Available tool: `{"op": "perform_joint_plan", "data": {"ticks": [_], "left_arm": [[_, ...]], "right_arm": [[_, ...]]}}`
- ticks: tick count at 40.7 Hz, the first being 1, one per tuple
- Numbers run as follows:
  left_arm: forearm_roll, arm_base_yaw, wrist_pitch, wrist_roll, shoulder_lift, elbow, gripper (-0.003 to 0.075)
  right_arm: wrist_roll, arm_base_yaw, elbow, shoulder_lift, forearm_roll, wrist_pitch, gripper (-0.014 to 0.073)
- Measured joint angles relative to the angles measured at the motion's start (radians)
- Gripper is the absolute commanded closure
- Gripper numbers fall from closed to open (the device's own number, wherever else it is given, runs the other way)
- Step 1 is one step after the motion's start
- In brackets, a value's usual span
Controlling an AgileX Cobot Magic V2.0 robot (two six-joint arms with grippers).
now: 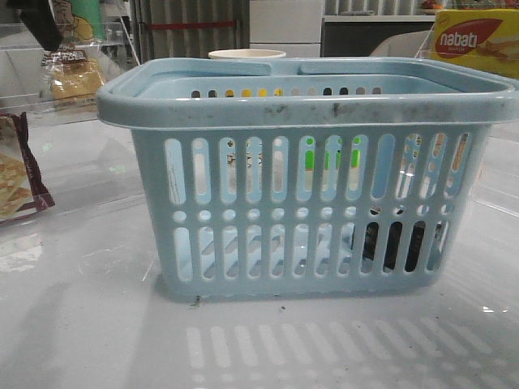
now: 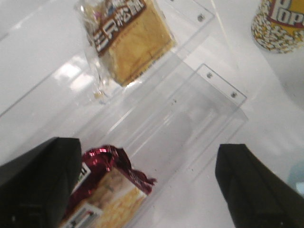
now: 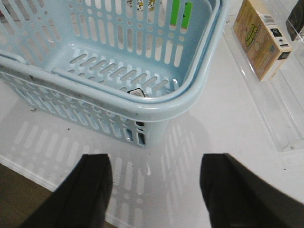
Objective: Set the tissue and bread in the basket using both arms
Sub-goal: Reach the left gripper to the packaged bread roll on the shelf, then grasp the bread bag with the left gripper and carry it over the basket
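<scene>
Light-blue plastic makes up the basket (image 1: 308, 194), which stands upright on the white table (image 1: 81, 324) in the middle of the front view; its walls have tall vertical slots above and below a row of round holes, and its thick rim is scuffed with dark marks. Through the lower slots on the basket's right side a dark, almost black shape shows: the tissue (image 1: 395, 243), lying on the basket floor in that corner. In the right wrist view only a small dark edge of the tissue (image 3: 137, 92) with a white patch peeks from under the rim (image 3: 142, 107).

The bread (image 2: 130, 40) is a clear plastic pack of golden-brown slices with a dark printed band carrying white characters across its top. It lies on a clear acrylic tray (image 2: 209, 95), well outside the basket; in the front view it sits far back on the left (image 1: 75, 77).

The left gripper (image 2: 142, 190) hangs above the tray with its fingers spread wide and nothing between them, the bread beyond them. A maroon-edged cracker packet (image 2: 107, 190) lies under the gripper's gap. The right gripper (image 3: 154, 190) is only part open and holds nothing, over bare table just beside the basket's corner.

A popcorn tub (image 2: 280, 23) stands near the tray, and a yellow-red nabati box (image 1: 478, 40) sits behind the basket on the right.
</scene>
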Motion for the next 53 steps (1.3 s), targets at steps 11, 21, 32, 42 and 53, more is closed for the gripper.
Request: {"op": "perform_joint_plan", "data": {"ticks": [11,21,32,42,53], "left_arm": [[0.0,0.027,-0.069,0.0,0.177,-0.161,0.0155],[0.004,0.036,-0.185,0.0,0.269,-0.19,0.0269],[0.011,0.045,-0.272,0.0,0.313,-0.191,0.0348],[0.011,0.045,-0.293,0.0,0.358,-0.193,0.0358],[0.011,0.045,-0.312,0.0,0.364,-0.193,0.0503]], "right_arm": [[0.0,0.0,0.0,-0.001,0.0,0.0,0.0076],[0.0,0.0,0.0,-0.001,0.0,0.0,0.0076],[0.0,0.0,0.0,-0.001,0.0,0.0,0.0076],[0.0,0.0,0.0,-0.001,0.0,0.0,0.0076],[0.0,0.0,0.0,-0.001,0.0,0.0,0.0076]]}}
